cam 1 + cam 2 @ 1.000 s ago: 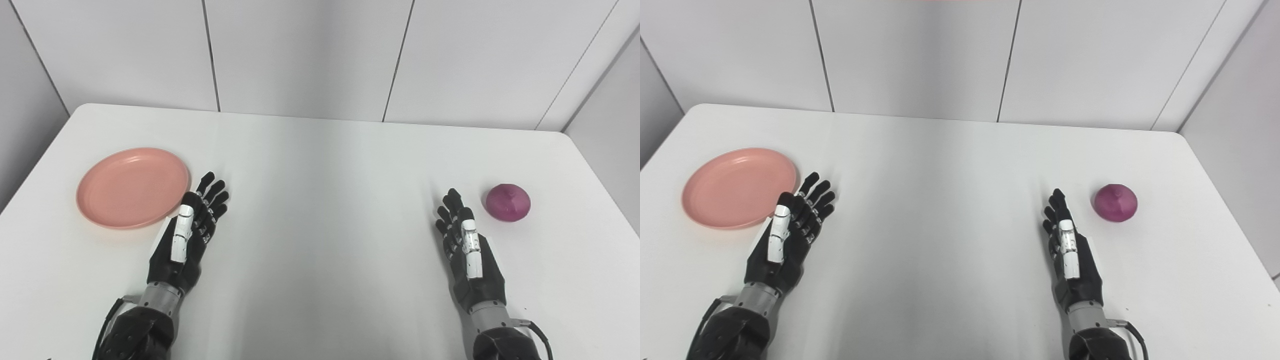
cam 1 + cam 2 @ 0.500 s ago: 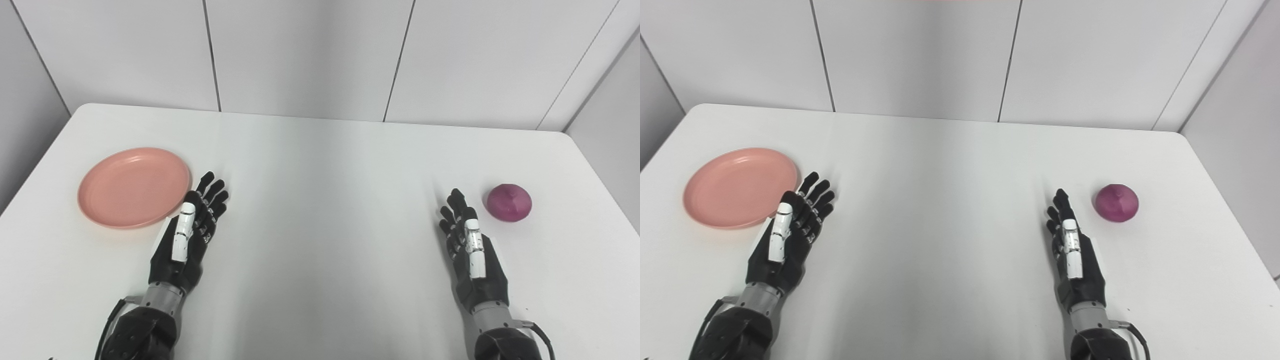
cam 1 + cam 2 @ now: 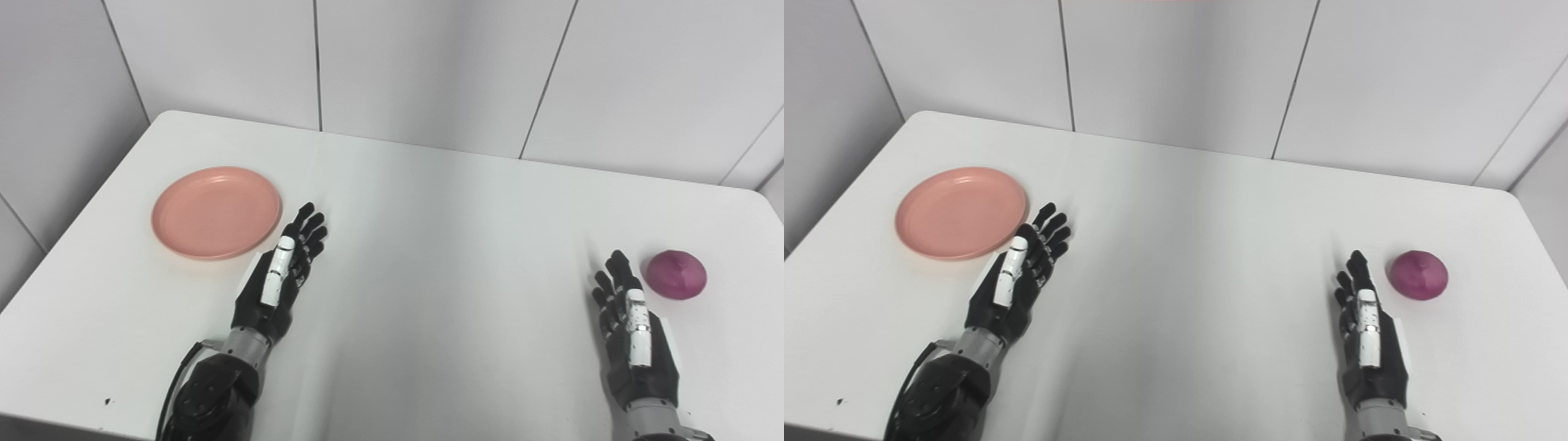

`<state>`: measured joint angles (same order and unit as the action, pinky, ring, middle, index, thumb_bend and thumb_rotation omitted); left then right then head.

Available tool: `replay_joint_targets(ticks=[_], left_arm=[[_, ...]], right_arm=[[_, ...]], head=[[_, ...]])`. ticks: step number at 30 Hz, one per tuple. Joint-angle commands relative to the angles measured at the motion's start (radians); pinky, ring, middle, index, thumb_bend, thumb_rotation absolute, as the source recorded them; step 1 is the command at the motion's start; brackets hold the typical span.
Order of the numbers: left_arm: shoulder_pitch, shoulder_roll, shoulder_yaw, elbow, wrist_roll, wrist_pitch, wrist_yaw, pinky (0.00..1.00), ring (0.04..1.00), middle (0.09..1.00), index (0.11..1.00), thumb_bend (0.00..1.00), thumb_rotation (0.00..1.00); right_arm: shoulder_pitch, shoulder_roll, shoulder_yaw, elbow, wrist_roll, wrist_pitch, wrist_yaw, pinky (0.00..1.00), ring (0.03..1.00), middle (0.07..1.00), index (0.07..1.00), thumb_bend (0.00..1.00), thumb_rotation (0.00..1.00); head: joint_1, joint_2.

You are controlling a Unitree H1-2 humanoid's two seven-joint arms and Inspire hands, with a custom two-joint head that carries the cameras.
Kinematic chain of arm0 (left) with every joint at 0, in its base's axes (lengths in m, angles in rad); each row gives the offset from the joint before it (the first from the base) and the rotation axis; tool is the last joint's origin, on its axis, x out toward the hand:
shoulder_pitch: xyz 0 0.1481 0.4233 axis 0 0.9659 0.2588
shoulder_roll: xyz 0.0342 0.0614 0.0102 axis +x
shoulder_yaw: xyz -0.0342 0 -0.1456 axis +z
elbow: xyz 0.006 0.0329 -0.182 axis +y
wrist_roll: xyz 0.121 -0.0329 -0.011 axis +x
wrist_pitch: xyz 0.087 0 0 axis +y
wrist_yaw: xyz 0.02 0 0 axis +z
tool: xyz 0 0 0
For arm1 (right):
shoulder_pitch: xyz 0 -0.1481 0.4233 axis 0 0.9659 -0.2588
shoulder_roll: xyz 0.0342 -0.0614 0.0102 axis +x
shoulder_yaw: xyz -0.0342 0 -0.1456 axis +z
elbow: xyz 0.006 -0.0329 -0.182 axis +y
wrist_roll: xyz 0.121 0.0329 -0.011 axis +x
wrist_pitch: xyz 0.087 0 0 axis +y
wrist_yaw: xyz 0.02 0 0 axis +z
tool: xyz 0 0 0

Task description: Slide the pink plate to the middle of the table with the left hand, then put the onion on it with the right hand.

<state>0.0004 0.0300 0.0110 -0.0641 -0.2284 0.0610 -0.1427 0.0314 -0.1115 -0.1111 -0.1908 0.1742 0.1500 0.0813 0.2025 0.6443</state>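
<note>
My left robot hand lies low over the white desk with its fingers stretched out and a little apart, holding nothing. The pink plate sits flat on the left part of the desk, just beside my left fingertips and thumb; I cannot tell whether they touch its rim. My right robot hand is stretched out too, edge-up with the thumb on top, fingers apart and holding nothing. The purple onion rests on the desk near the right edge, just past my right fingertips and apart from them.
</note>
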Motion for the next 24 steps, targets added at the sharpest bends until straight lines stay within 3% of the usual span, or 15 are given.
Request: replay_joint_targets(ticks=[1, 8, 20, 24], left_arm=[[-0.002, -0.015, -0.012, 0.007, 0.016, 0.021, 0.014, 0.98, 0.961, 0.958, 0.933, 0.44, 1.0], [-0.011, -0.048, -0.026, 0.021, 0.045, 0.011, 0.03, 0.98, 0.961, 0.966, 0.943, 0.44, 1.0], [-0.026, -0.101, -0.05, 0.053, 0.078, -0.011, 0.061, 0.96, 0.939, 0.945, 0.924, 0.42, 1.0], [-0.032, -0.109, -0.054, 0.076, 0.076, -0.031, 0.055, 0.96, 0.941, 0.951, 0.931, 0.42, 1.0]], right_arm=[[-0.017, -0.014, -0.007, -0.031, 0.007, -0.047, 0.011, 1.0, 1.0, 1.0, 0.993, 0.29, 1.0], [-0.022, -0.035, -0.011, -0.026, 0.02, -0.071, 0.033, 1.0, 1.0, 1.0, 1.0, 0.27, 1.0], [-0.02, -0.036, -0.012, -0.121, 0.004, 0.037, 0.004, 1.0, 1.0, 1.0, 1.0, 0.14, 1.0], [-0.012, -0.029, -0.017, -0.136, 0.002, 0.055, -0.011, 1.0, 0.968, 0.969, 0.944, 0.23, 1.0]], head=[[0.024, -0.005], [0.135, -0.025], [0.305, -0.07], [0.335, -0.085]])
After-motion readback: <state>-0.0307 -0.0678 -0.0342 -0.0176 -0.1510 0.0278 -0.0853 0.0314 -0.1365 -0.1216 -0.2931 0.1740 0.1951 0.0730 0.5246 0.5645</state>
